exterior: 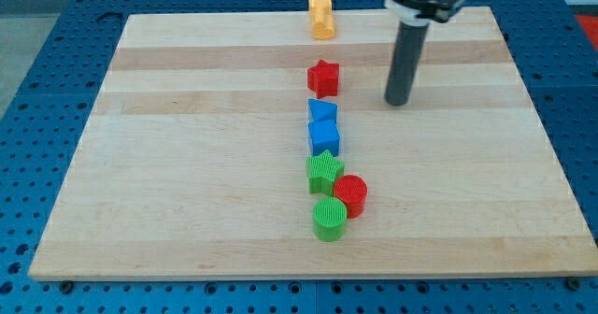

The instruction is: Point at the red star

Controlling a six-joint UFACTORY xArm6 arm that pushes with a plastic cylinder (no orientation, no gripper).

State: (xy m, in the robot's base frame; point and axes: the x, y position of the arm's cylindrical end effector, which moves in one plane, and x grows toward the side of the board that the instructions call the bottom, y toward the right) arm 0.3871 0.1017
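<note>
The wooden surface (pixel 187 164) carries a column of blocks near its middle. At the view's top sits the yellow block (pixel 321 17); below it, apart, is the red star (pixel 323 77). Further down two blue blocks (pixel 323 125) touch one another, then the green star (pixel 324 172), with the red cylinder (pixel 351 195) and the green cylinder (pixel 330 219) crowded against it. To the view's right of the red star, near but not touching, the tip (pixel 398 101) rests with bare board between them. The arm carries no claw, only the rod.
</note>
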